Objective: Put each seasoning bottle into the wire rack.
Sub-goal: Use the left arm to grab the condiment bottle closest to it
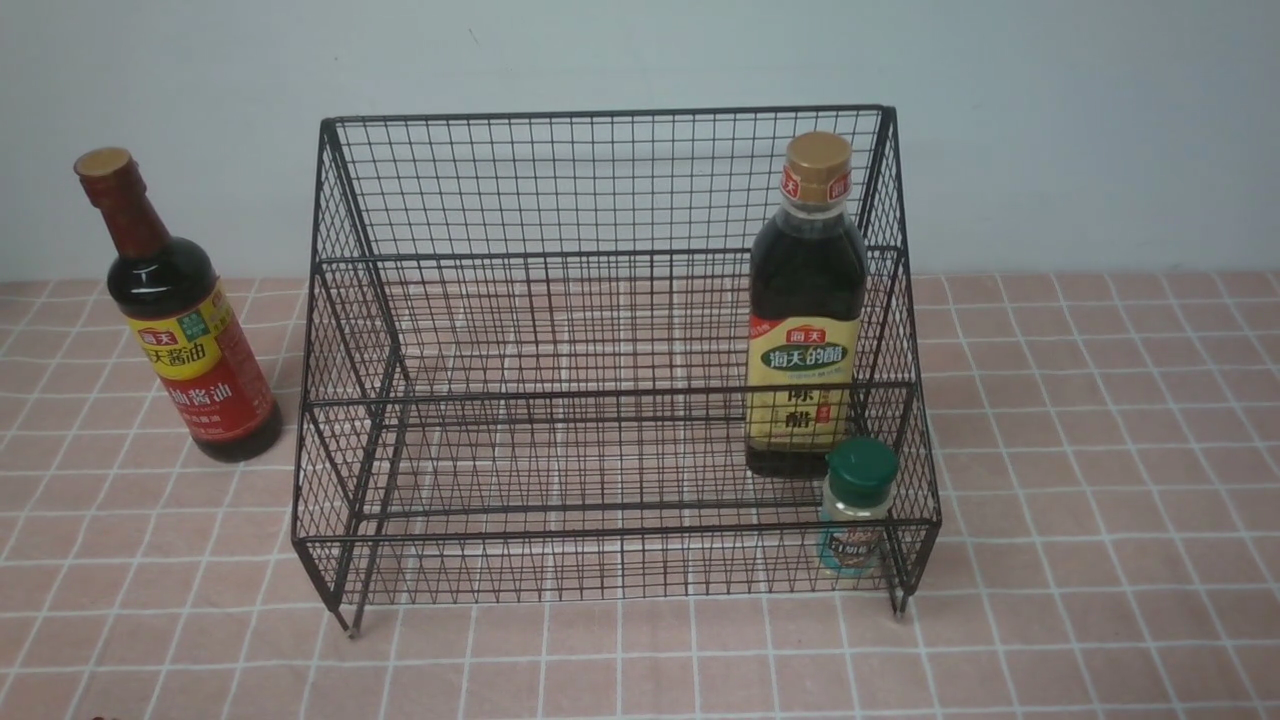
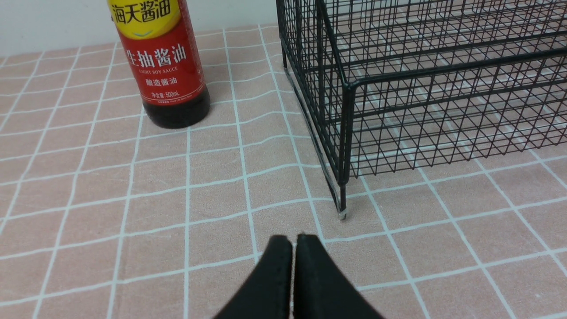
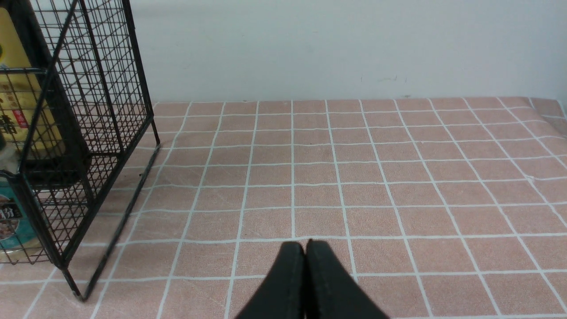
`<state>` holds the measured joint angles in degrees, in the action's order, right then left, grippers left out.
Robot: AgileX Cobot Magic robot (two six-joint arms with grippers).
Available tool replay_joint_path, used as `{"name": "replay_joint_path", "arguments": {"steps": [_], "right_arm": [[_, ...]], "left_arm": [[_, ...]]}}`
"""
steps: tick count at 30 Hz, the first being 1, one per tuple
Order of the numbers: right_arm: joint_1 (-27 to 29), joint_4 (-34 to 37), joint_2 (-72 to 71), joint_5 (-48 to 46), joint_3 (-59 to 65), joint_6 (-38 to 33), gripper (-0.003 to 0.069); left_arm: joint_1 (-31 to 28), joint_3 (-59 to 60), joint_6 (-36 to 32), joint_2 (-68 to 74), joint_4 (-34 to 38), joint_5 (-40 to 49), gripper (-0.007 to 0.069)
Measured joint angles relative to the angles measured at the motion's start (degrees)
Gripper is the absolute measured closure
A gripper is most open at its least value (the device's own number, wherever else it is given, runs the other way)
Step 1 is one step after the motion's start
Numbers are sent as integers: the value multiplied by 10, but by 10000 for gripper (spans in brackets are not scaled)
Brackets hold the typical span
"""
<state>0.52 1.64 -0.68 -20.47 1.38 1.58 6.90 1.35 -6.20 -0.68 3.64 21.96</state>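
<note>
Square bottle (image 1: 805, 330) and shaker (image 1: 857, 510) are in the rack (image 1: 560, 180); red bottle (image 1: 185, 320) stands outside, left. My left gripper (image 2: 293, 248) and right gripper (image 3: 305, 252) are pinched together, empty.

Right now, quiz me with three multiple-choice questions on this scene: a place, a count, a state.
1. Where is the red-labelled bottle?
A. on the table left of the wire rack
B. on the rack's upper tier
C. lying before the rack
2. How many bottles are inside the rack?
A. one
B. two
C. three
3. The left gripper is:
A. wide open
B. shut on a bottle
C. shut, empty
1 A: it stands outside the rack's left side.
2 B: the yellow-labelled bottle and green-capped shaker sit at its right end.
3 C: its jaws meet with nothing between.
</note>
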Motion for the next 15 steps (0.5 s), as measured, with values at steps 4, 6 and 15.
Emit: {"name": "replay_joint_path", "arguments": {"steps": [4, 6, 15], "right_arm": [[0, 0, 0, 0, 0, 0, 673], [0, 1, 0, 0, 0, 0, 673], [0, 1, 0, 0, 0, 0, 673]], "left_arm": [[0, 3, 4, 0, 39, -43, 631], [0, 3, 15, 0, 87, -99, 631], [0, 3, 32, 0, 245, -436, 631]]}}
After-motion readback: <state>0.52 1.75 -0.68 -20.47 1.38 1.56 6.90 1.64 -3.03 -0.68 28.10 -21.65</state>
